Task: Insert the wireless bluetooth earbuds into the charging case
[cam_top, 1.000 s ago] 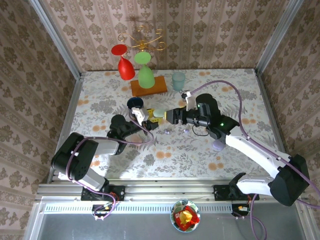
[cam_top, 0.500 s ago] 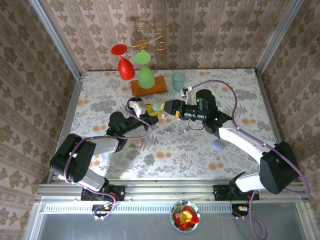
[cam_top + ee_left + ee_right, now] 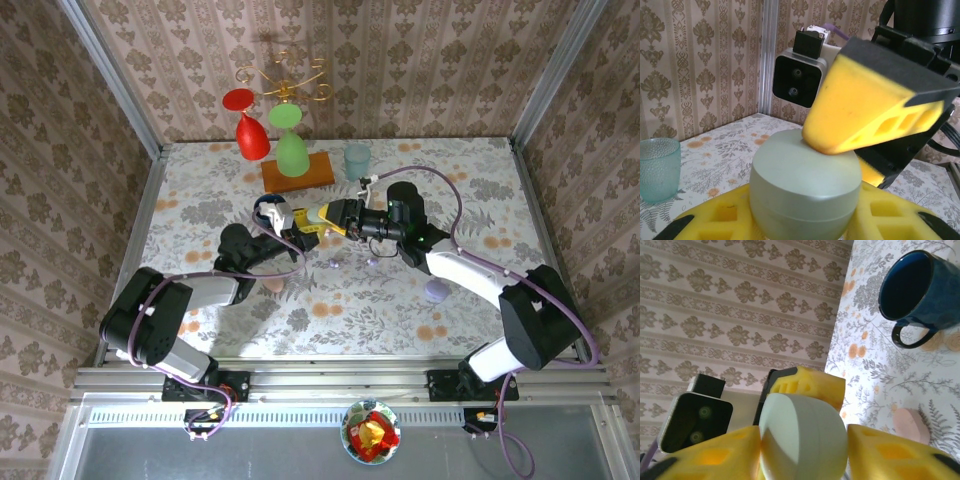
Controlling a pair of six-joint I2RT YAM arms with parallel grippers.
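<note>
A pale green charging case (image 3: 316, 213) hangs above the table's middle, held from both sides. My left gripper (image 3: 297, 222) is shut on its lower half, and the case (image 3: 805, 187) stands between the yellow pads (image 3: 715, 217). My right gripper (image 3: 328, 214) is shut on the same case (image 3: 802, 440), one yellow finger (image 3: 865, 115) pressing on the lid. Two tiny pale earbuds (image 3: 333, 266) (image 3: 372, 261) lie on the flowered table just in front of the grippers.
A dark blue mug (image 3: 270, 207) (image 3: 915, 290) stands just behind the left gripper. A pink case (image 3: 272, 285) (image 3: 910, 425) and a lilac case (image 3: 436, 291) lie on the table. Behind stand a teal tumbler (image 3: 357, 160) (image 3: 659, 167), a wooden block (image 3: 297, 174) and red and green glasses.
Both grippers have carried the green case a little toward the back of the table. The right forearm has swung left and its elbow has drawn in.
</note>
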